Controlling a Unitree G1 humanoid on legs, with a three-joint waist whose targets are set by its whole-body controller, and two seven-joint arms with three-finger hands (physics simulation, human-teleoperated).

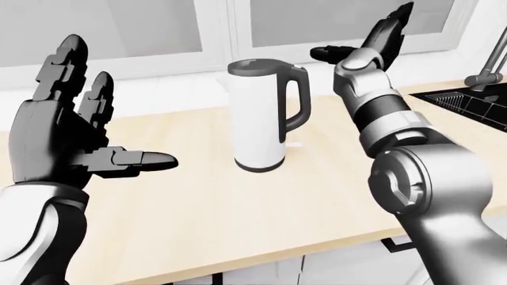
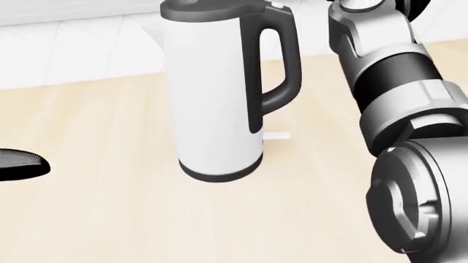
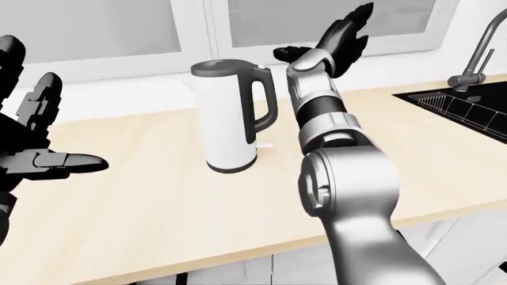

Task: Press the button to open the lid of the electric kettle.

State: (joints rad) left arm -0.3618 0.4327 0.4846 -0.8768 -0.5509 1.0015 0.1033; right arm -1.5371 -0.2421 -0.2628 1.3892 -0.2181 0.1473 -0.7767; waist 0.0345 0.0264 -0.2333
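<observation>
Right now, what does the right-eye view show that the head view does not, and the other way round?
Only the right-eye view shows the open right hand raised right of the kettle top, the open left hand, the faucet, the sink and the windows. Only the head view shows a close look at the handle top. Both show the kettle, lid closed, the counter and the right arm.
</observation>
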